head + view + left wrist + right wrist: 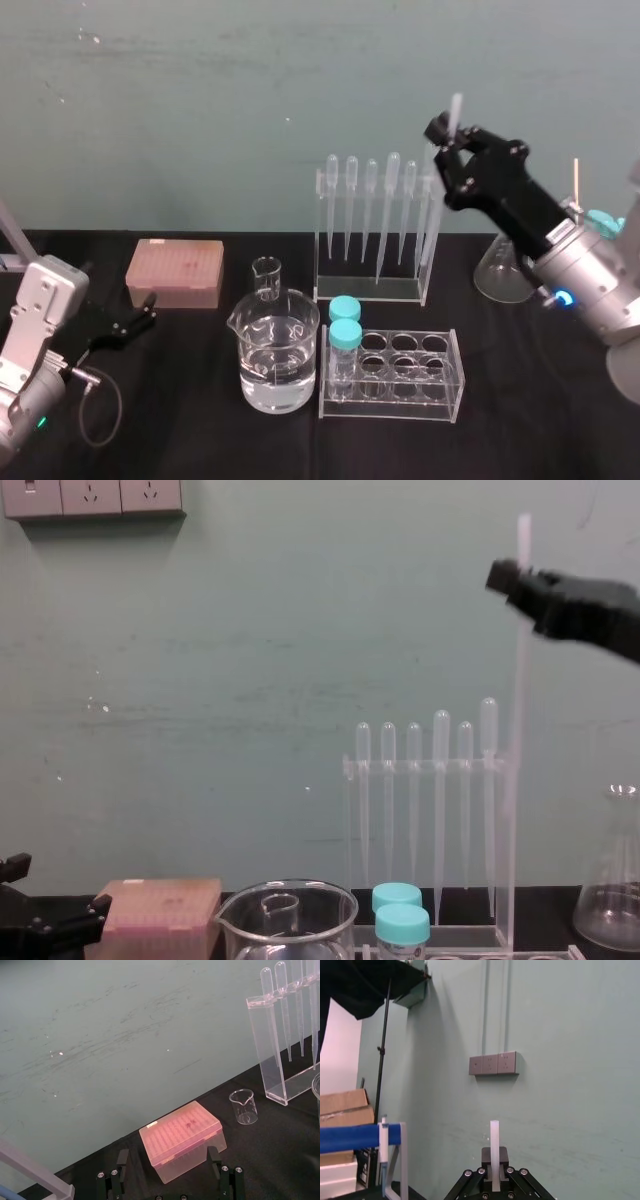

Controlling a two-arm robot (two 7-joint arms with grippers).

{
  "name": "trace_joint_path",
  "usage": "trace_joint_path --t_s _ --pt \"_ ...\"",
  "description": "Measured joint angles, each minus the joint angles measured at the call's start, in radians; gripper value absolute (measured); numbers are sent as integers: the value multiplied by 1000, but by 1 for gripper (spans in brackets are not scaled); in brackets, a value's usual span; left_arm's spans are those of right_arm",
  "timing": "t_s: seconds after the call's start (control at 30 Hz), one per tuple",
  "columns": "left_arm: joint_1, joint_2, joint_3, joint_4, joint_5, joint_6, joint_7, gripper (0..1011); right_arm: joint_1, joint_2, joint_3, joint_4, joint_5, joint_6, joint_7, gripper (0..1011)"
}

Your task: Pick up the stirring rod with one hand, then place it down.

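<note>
Chest view: tool [518, 580] grips rod [514, 780] (seemingly).

On the table [540, 420], the box [174, 272] lies at the left rear; the small beaker [266, 278] stands just behind the large beaker [275, 350]; the tube rack [392, 375] sits just right of the large beaker, with two tubes [345, 335] in its left end; the pipette rack [372, 260] stands behind the tube rack; the flask [500, 270] is right of it; the right claw [445, 135] hangs above the pipette rack's right end, gripping the upright stirring rod [515, 780]; the left claw [148, 312] is low, before the box.
</note>
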Motion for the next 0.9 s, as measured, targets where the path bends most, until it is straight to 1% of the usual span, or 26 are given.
trace_joint_path --t_s 0.07,0.33,0.5,0.9 --pt "0 0 0 0 0 0 0 1000 -4 12 11 -21 16 19 3 72" --pt "0 0 0 0 0 0 0 1000 -18 43 28 -52 35 43 5 72" --pt "0 0 0 0 0 0 0 1000 -19 52 28 -54 39 48 7 71" --pt "0 0 0 0 0 0 0 1000 -9 55 19 -39 48 49 14 72"
